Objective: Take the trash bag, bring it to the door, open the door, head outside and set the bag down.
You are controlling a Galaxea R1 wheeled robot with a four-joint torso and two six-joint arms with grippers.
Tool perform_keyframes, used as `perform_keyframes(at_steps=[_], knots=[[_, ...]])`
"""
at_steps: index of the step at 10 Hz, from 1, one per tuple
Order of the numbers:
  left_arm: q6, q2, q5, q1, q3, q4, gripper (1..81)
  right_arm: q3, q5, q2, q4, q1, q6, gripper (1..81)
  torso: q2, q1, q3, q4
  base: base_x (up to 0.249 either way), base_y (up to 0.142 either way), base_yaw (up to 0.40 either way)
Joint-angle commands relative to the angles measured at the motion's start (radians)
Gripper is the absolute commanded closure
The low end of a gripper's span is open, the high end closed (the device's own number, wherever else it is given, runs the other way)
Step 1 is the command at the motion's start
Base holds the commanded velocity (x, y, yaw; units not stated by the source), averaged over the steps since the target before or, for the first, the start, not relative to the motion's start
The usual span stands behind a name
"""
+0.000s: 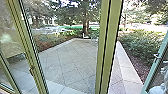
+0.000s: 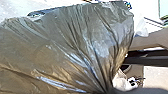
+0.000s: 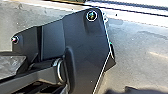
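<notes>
The trash bag (image 2: pixel 75 47), dark, shiny and creased, hangs large in the left wrist view. Its folds draw together to a bunched neck, where my left gripper (image 2: pixel 108 90) is shut on it. In the head view a green-framed glass door (image 1: pixel 149 75) with a handle stands at an angle on the right. A thick green post (image 1: pixel 108 47) rises right of the middle, and another framed glass panel with a handle (image 1: pixel 31 70) is at the left. The state of my right gripper cannot be made out.
Beyond the frames lies a paved yard (image 1: pixel 72 60), edged by a pale curb (image 1: pixel 126 68) on the right. Bushes (image 1: pixel 140 45) and a tree trunk (image 1: pixel 85 26) stand past it. Grey floor (image 3: pixel 140 60) lies beside a pale threshold strip (image 3: pixel 130 13).
</notes>
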Motion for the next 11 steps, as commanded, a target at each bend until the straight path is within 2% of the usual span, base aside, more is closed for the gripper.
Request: perform_keyframes(at_steps=[1,3,4,5,6,7,11], knots=[[-0.001,-0.003,0.054,-0.038,0.004,-0.001,81.1,-0.019,0.036,0.049,-0.040,-0.016,-0.011,1.0,0.000,0.000,0.000,0.000,0.000,0.000,0.000],[-0.001,-0.003,0.064,-0.048,0.004,-0.002,81.1,-0.032,0.045,0.080,-0.012,-0.049,-0.010,1.0,0.000,0.000,0.000,0.000,0.000,0.000,0.000],[-0.001,-0.005,0.072,-0.046,0.004,0.001,81.1,-0.070,0.075,0.104,0.045,-0.065,-0.038,1.0,0.000,0.000,0.000,0.000,0.000,0.000,0.000],[-0.001,-0.003,0.080,-0.046,0.004,0.001,81.1,-0.127,0.094,0.133,0.129,-0.074,-0.136,1.0,0.000,0.000,0.000,0.000,0.000,0.000,0.000],[-0.001,-0.002,0.080,-0.046,0.004,0.001,81.1,-0.181,0.097,0.169,0.244,-0.075,-0.256,1.0,0.000,0.000,0.000,0.000,0.000,0.000,0.000],[-0.001,0.000,0.080,-0.046,0.004,-0.001,81.1,-0.203,0.088,0.189,0.288,-0.075,-0.313,1.0,0.000,0.000,0.000,0.000,0.000,0.000,0.000],[-0.002,0.000,0.070,-0.061,0.002,-0.042,81.1,-0.210,0.077,0.219,0.283,-0.071,-0.329,1.0,0.000,0.000,0.000,0.000,0.000,0.000,0.000]])
